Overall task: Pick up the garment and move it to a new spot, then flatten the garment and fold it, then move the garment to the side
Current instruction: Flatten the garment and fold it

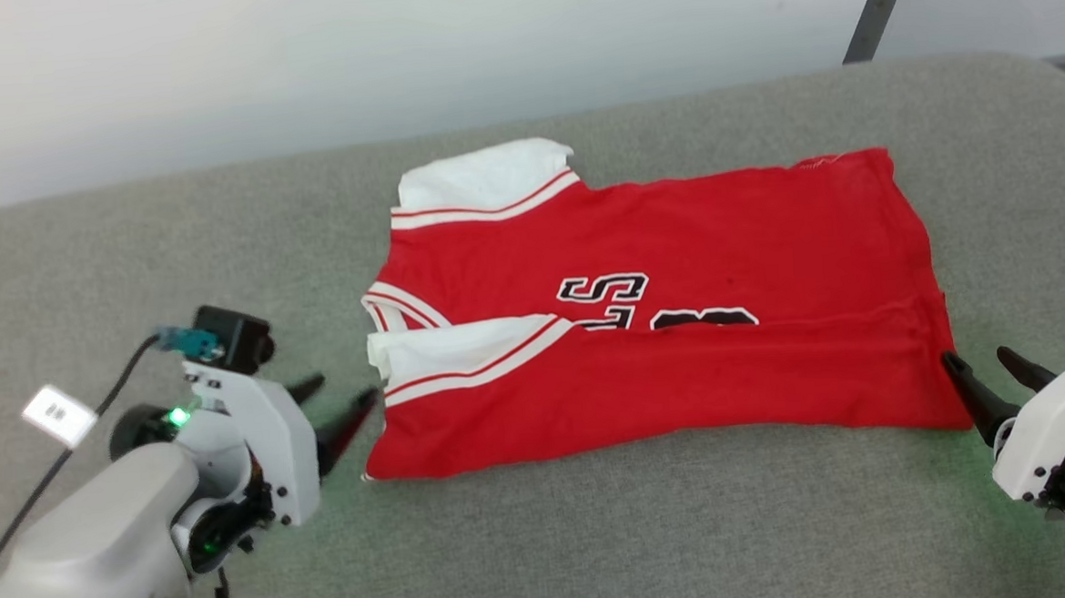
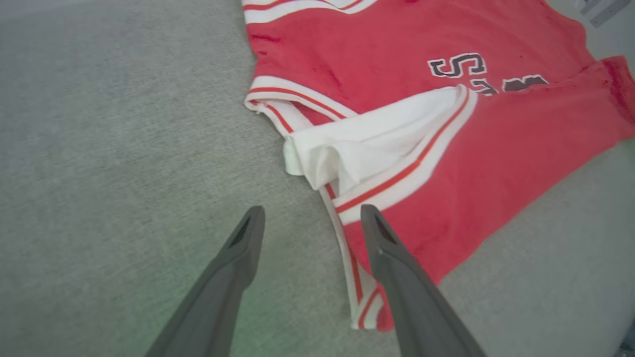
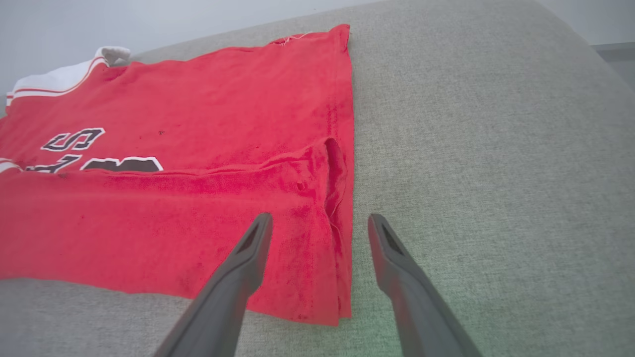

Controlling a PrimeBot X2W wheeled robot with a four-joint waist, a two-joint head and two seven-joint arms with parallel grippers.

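Note:
The garment [image 1: 675, 237] is a red jersey with white sleeves, striped trim and black lettering. It lies flat on the grey cushion, its near long edge folded up over the lettering. My left gripper [image 1: 335, 396] stands open just off the collar end, holding nothing. In the left wrist view the open left gripper [image 2: 311, 214] straddles the garment's [image 2: 446, 148] striped edge near the folded white sleeve. My right gripper [image 1: 981, 365] stands open at the hem corner. In the right wrist view the open right gripper [image 3: 320, 220] brackets the garment's [image 3: 173, 188] hem edge.
The grey cushion [image 1: 599, 532] stretches wide around the garment, with bare fabric in front and on both sides. A pale wall rises behind it. A dark post [image 1: 868, 26] stands at the far right. A cable with a white tag [image 1: 57, 415] trails by my left arm.

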